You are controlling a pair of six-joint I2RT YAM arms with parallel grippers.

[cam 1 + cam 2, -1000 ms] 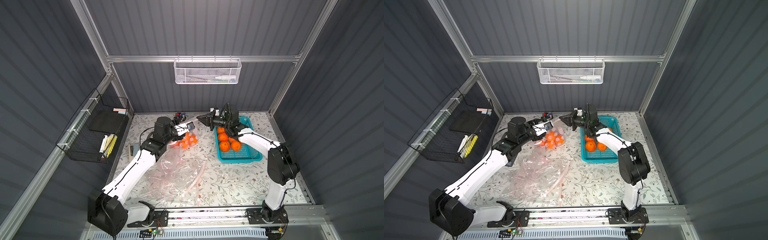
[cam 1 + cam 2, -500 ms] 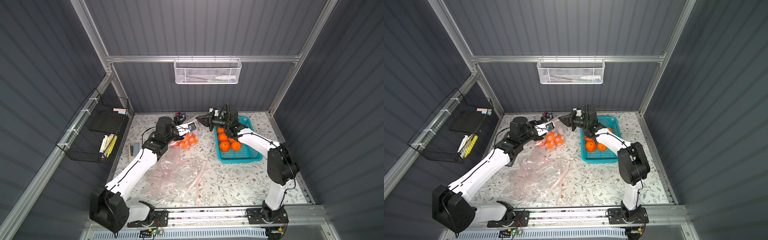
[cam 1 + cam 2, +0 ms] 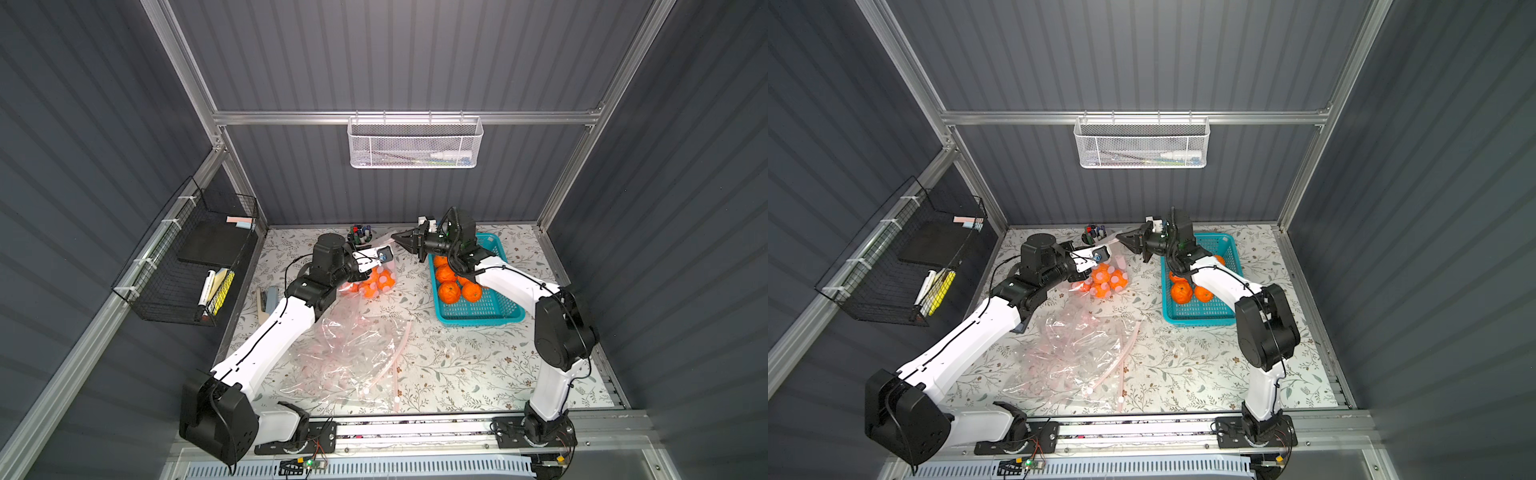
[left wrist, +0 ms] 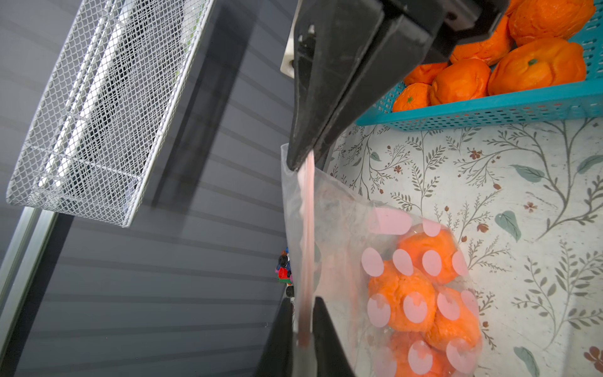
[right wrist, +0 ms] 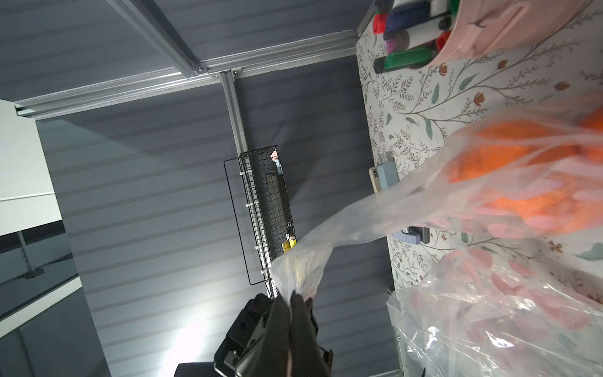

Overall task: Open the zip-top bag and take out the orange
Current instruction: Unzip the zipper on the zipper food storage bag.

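Observation:
The zip-top bag (image 3: 376, 280) (image 3: 1106, 280), clear with pink dots, hangs between my two grippers at the back of the table, with several oranges (image 4: 408, 293) inside. My left gripper (image 4: 301, 303) (image 3: 366, 269) is shut on the bag's pink zip strip (image 4: 306, 228). My right gripper (image 5: 290, 298) (image 3: 395, 237) (image 3: 1119, 237) is shut on the bag's top edge a little further along and pulls the film (image 5: 391, 212) taut. In the left wrist view the right gripper (image 4: 295, 160) pinches the same strip, straight across from the left one.
A teal basket (image 3: 478, 311) (image 3: 1196, 311) of loose oranges stands right of the bag, under the right arm. A heap of empty clear bags (image 3: 353, 349) lies at the front left of the table. A cup of markers (image 3: 359, 235) stands at the back. A white mesh basket (image 3: 415, 143) hangs on the back wall.
The left gripper's jaws have closed onto the bag's zip strip. The right gripper has stayed shut on the bag's top and has hardly moved.

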